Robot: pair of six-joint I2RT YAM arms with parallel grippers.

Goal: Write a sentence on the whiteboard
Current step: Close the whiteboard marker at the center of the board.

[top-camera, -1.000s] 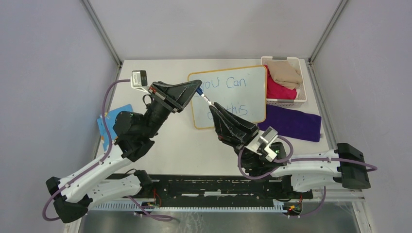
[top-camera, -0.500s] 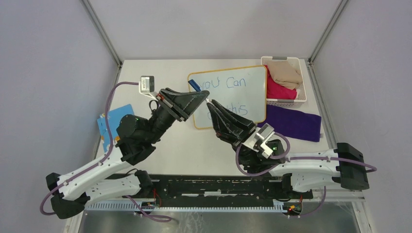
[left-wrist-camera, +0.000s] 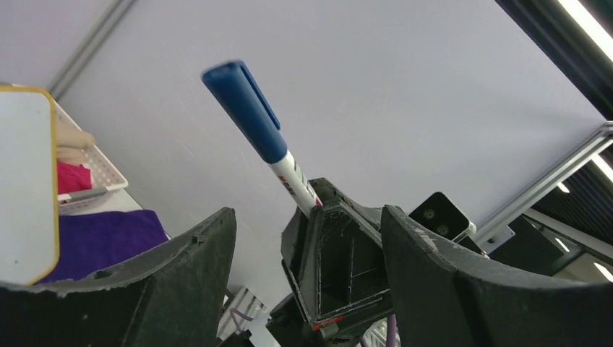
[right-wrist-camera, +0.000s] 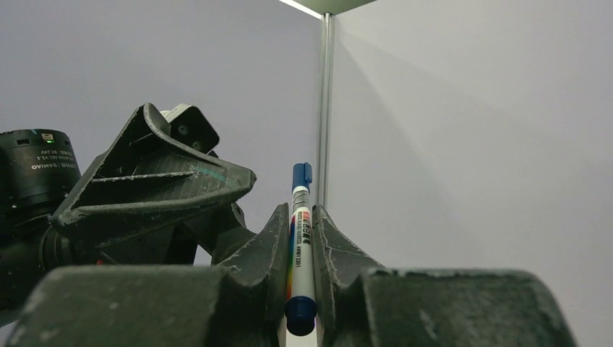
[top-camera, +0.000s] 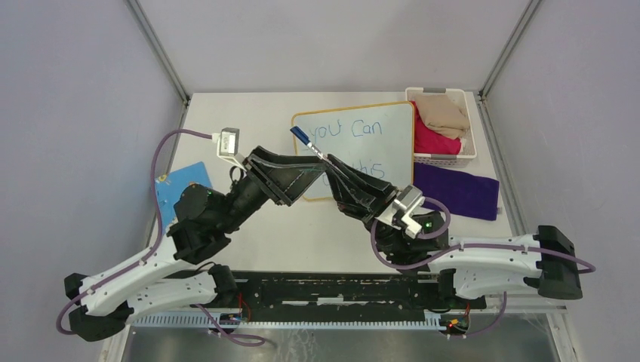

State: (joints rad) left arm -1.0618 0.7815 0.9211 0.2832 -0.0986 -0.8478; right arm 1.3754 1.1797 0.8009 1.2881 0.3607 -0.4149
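Note:
The whiteboard (top-camera: 394, 121) lies at the back of the table, yellow-framed, and its edge shows in the left wrist view (left-wrist-camera: 25, 181). Of the sentence (top-camera: 347, 130), blue "you Can" shows; the arms hide part of the second line. My right gripper (top-camera: 332, 160) is shut on a blue-capped marker (top-camera: 309, 143), which points up and to the left above the board. The right wrist view shows the marker (right-wrist-camera: 301, 238) pinched between the fingers (right-wrist-camera: 301, 210). My left gripper (top-camera: 317, 170) is open, its fingers on either side of the right gripper's tip (left-wrist-camera: 340, 253), below the marker (left-wrist-camera: 260, 134).
A white basket (top-camera: 441, 124) with folded cloths stands right of the board. A purple cloth (top-camera: 456, 192) lies in front of it. A blue patterned cloth (top-camera: 177, 185) lies at the table's left edge under the left arm.
My left gripper has let go of the marker's cap end, opened wide and dropped back towards the near side. The right gripper kept hold and barely moved.

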